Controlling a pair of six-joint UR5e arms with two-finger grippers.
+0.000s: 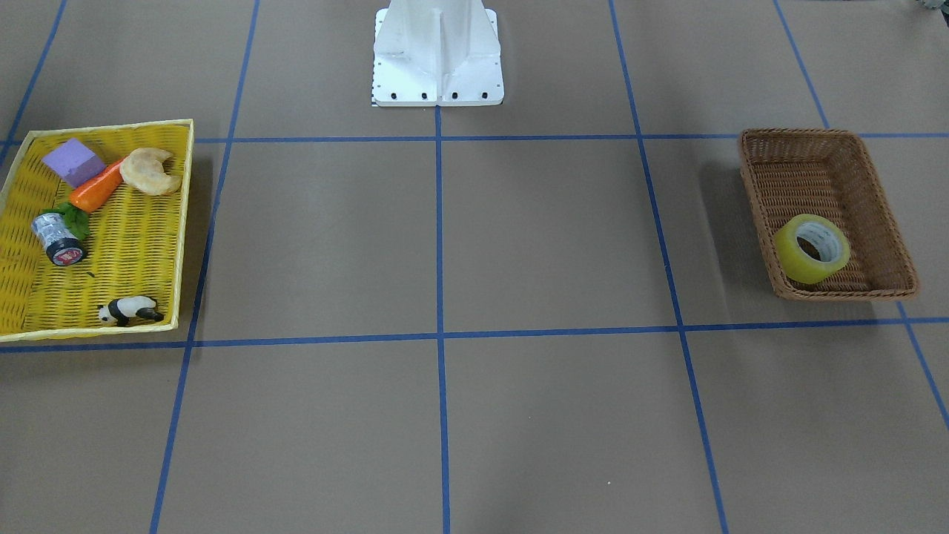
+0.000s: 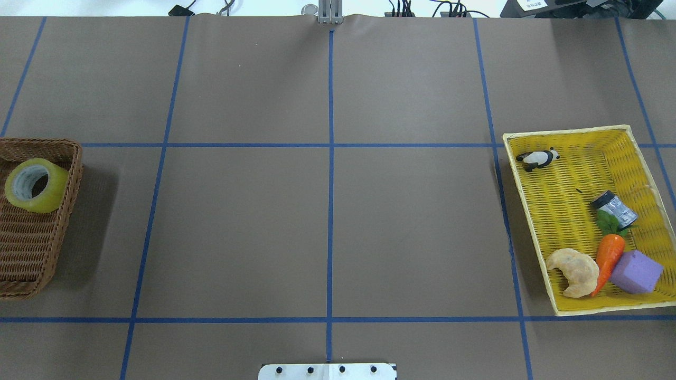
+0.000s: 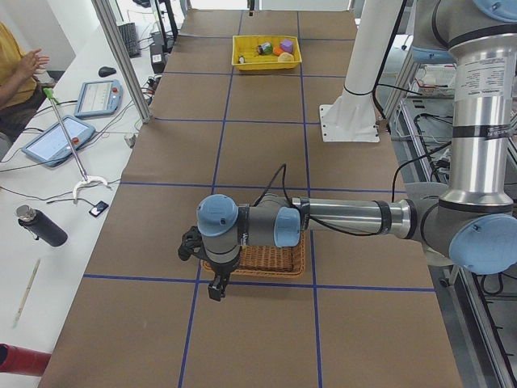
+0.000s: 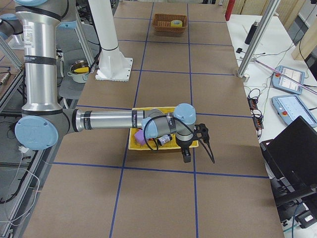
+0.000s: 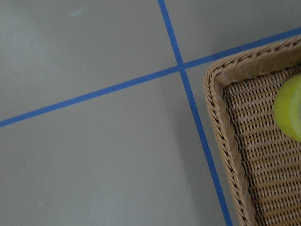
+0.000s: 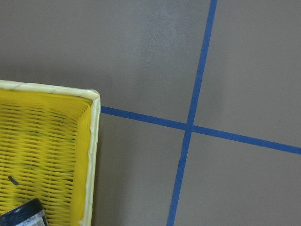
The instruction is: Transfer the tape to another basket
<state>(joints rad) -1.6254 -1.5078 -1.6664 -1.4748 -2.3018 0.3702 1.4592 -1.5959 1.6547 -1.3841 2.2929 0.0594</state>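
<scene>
Your tape (image 1: 813,248) lies inside the wicker basket (image 1: 838,141), at the end away from the robot. It lies flat on its side, so the hole in the grey-white core faces up. The roll is glossy, translucent yellow, and the basket is a dark brown weave with sloping walls. The left gripper (image 3: 216,287) hangs just beyond the outer long side of the basket, near that same end, so the left arm is plainly nearer. Its wrist camera catches only a sliver of the roll. The right gripper (image 4: 186,156) hangs by the yellow woven tray (image 1: 184,222), well apart across the table. You cannot tell whether either gripper is spread or closed.
</scene>
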